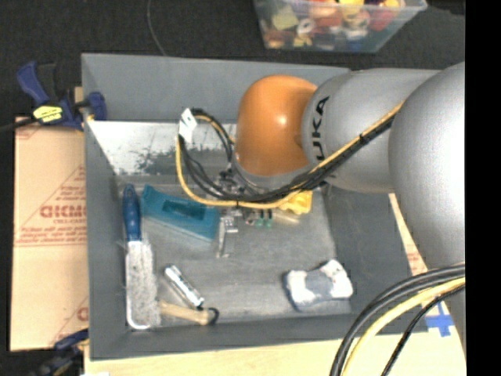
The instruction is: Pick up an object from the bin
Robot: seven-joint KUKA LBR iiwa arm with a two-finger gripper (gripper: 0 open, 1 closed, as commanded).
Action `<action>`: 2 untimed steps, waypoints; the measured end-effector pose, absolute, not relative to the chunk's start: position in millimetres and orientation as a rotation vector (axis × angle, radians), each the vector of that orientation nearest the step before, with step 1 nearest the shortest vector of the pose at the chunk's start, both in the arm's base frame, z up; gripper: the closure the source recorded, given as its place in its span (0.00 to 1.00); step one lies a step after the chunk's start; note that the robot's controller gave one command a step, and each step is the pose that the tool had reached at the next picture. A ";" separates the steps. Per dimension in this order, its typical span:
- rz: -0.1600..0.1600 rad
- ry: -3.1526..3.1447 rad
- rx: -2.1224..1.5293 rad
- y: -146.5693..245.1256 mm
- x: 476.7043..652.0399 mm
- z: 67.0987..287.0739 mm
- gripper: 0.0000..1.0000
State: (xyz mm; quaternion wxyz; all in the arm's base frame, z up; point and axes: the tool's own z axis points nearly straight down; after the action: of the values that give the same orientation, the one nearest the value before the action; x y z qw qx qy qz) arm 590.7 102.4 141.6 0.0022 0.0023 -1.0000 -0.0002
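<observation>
My gripper [225, 241] hangs below the orange cover, near the middle of the bin and low over the floor. Its tip is just right of a teal plastic block [182, 215], which lies flat towards the back left. It seems close to the block's right end, but I cannot tell whether they touch. A yellow object [298, 203] sits just right of the gripper, partly hidden under the arm. A small white and black tube [183, 286] lies in front and to the left of the gripper.
A long brush with a blue handle [135, 266] lies along the left wall. A wooden-handled tool [185, 313] rests at the front left. A crumpled grey and white cloth [318, 283] sits front right. The arm and its cables cover the back right.
</observation>
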 end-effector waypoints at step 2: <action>-0.004 -3.146 -0.027 159.5 647.6 71.0 0.00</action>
State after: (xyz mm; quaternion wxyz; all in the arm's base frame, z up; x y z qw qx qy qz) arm 647.6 159.5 71.0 -0.0023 -0.0087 -1.0000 -0.0014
